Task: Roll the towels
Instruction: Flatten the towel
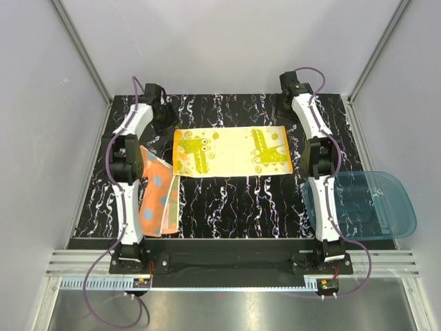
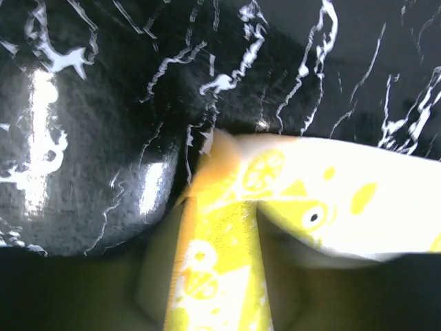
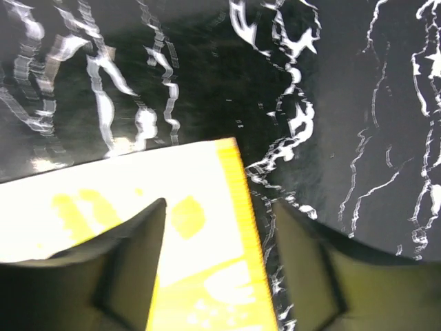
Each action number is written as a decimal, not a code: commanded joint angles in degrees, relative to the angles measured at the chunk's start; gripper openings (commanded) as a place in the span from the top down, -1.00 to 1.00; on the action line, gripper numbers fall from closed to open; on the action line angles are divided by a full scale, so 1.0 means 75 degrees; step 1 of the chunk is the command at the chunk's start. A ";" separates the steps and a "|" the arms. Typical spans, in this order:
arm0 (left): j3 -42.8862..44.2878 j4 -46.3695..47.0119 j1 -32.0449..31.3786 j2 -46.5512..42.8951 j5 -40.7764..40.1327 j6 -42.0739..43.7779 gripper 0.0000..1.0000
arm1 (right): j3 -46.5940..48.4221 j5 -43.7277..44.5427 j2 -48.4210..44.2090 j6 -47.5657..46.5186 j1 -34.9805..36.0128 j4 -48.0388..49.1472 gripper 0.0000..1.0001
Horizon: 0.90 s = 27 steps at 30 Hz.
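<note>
The two arm bases sit at the near edge of the black marbled counter (image 1: 241, 200). Just beyond the left base, the orange dotted towel (image 1: 157, 196) lies crumpled beside the left arm. A blue tray (image 1: 375, 205) overhangs the counter's right side, next to the right arm. Farther back, the yellow towel (image 1: 231, 152) is spread flat across the middle. The left end effector (image 2: 219, 269) is at its far left corner, open over the yellow towel (image 2: 220, 262) with nothing held between its fingers (image 2: 155, 283). The right end effector (image 3: 219, 269) is at the far right corner, released, its fingers (image 3: 131, 262) straddling the towel's edge (image 3: 207, 262), which lies flat on the counter.
</note>
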 commanded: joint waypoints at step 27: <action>-0.8078 0.1991 -0.0358 -0.7063 0.0099 -0.0359 -0.51 | -0.8056 -0.1148 -0.8069 0.0899 0.0726 0.1568 -0.93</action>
